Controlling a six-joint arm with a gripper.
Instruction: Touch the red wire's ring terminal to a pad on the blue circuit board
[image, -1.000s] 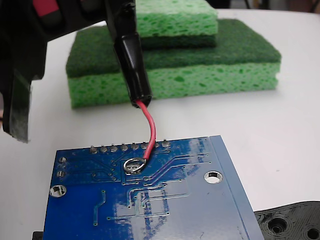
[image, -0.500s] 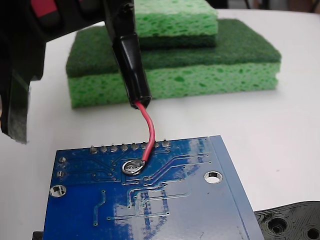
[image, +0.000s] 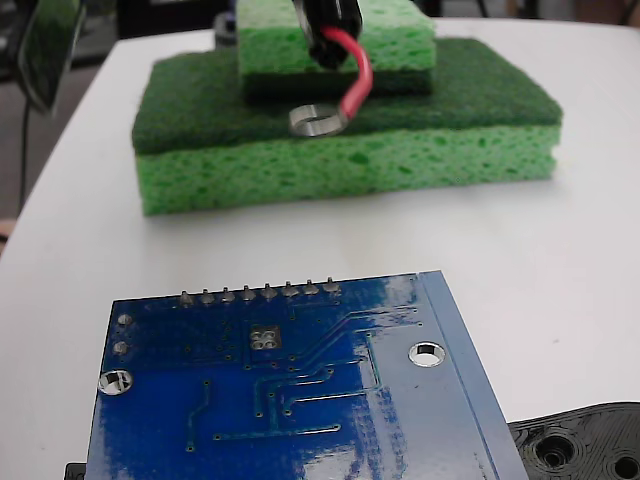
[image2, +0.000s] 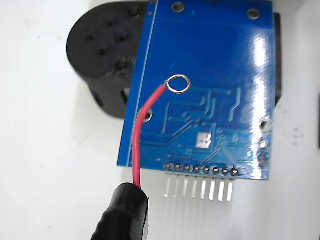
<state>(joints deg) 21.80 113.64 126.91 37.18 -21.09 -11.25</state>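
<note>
**Ring terminal held above the blue circuit board**

We take the blue circuit board (image: 300, 400) as our landmark. In the fixed view it lies flat on a black piece above the white table (image: 560, 240), nearest the camera, with a row of silver solder joints (image: 258, 294) along its far edge and a round mounting hole (image: 427, 354) towards its right side. A small square silver pad (image: 264, 339) sits just behind the board's centre, uncovered.

The red wire (image: 355, 75) hangs well above and behind the board, emerging from a thick black sleeve (image: 330, 25) at the top of the picture. Its ring terminal (image: 317, 121) shows clear of the board, seen against the stacked green sponges (image: 400, 150) that lie beyond the board's far edge.

In the wrist view we look down the wire (image2: 142, 132) from the sleeve (image2: 122, 212); the ring terminal (image2: 178, 83) appears over the board's (image2: 210, 55) middle, up from the square pad (image2: 204, 140). A black perforated piece (image2: 102, 55) lies partly under the board's left edge.

The gripper's fingers are only partly in view, at the top left of the fixed view, so we cannot tell their opening.
</note>
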